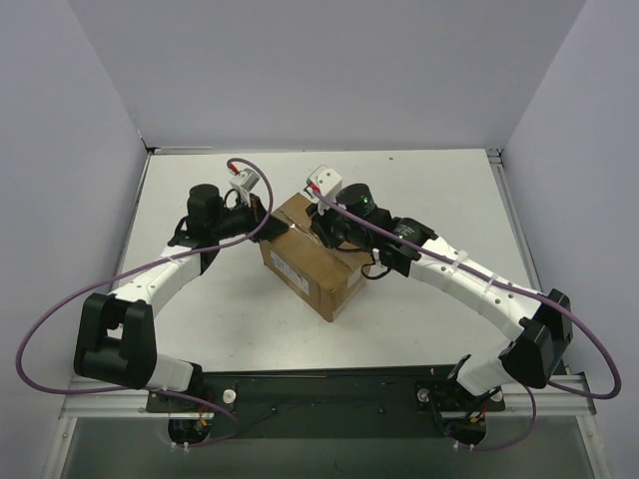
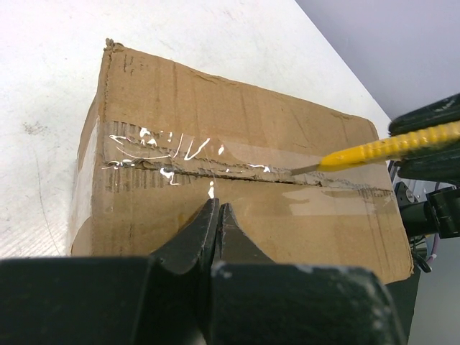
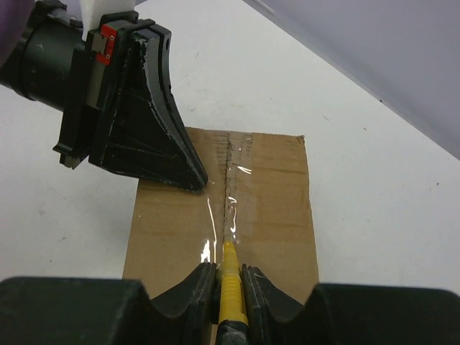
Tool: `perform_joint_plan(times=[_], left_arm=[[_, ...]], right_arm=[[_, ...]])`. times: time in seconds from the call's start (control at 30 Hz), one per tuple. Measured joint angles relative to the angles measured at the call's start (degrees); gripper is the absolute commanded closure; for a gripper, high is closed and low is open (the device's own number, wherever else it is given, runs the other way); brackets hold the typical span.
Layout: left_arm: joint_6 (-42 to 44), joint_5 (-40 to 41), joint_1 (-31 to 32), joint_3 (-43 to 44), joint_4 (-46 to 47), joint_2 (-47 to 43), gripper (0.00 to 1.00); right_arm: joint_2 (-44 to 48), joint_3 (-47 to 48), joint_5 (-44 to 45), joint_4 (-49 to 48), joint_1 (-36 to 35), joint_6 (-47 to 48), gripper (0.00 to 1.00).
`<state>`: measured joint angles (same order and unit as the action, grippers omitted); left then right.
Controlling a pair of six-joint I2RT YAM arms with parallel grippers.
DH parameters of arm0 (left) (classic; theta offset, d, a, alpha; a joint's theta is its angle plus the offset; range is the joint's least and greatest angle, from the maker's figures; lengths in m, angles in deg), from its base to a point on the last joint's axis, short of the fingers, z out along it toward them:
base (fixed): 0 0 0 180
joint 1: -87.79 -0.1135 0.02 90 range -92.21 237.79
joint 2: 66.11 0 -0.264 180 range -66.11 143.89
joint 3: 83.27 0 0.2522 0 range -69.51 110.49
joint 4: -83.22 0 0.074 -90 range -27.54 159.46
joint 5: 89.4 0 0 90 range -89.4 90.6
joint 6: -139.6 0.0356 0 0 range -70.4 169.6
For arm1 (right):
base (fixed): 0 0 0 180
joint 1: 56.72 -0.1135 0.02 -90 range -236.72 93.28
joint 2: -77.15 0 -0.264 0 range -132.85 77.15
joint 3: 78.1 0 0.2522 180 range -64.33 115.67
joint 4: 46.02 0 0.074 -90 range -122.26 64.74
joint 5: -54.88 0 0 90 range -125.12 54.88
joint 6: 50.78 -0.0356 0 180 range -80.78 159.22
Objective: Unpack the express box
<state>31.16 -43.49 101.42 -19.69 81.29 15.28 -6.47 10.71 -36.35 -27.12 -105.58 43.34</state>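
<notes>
While the express box (image 1: 312,267) sits mid-tabletop (image 1: 429,190) between the two arms, the right hand (image 3: 228,272) pinches a yellow utility knife (image 2: 392,146), whose blade tip is in the taped top seam (image 2: 215,167). The seam's edge is ragged. The left hand (image 2: 218,212), fingers pressed together, points its tips down at the box top just beside that seam.

From above, the arms (image 1: 439,264) hide the knife and part of the box (image 1: 329,284) seam; the label (image 1: 297,269) print is too small to read; both wrist views cut off the knife handle
</notes>
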Motion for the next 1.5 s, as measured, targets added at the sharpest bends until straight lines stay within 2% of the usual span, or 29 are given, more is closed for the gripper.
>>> perform_joint_plan(times=[0.6,0.9,1.27,1.5], left_arm=[[-0.5,0.9,-0.02,0.0,0.0,0.07,1.0],[-0.52,1.68,-0.02,0.0,0.02,0.11,1.0],[-0.44,1.62,-0.02,0.15,0.0,0.57,1.0],[0.07,1.66,-0.02,0.33,0.0,0.79,1.0]], right_arm=[[4.11,-1.46,-0.04,6.36,0.0,-2.34,1.0],[8.37,-3.28,-0.07,12.37,0.0,-3.1,1.0],[11.23,-5.44,-0.22,13.31,0.0,-3.96,1.0],[15.28,-6.58,-0.46,17.27,0.0,-4.37,1.0]])
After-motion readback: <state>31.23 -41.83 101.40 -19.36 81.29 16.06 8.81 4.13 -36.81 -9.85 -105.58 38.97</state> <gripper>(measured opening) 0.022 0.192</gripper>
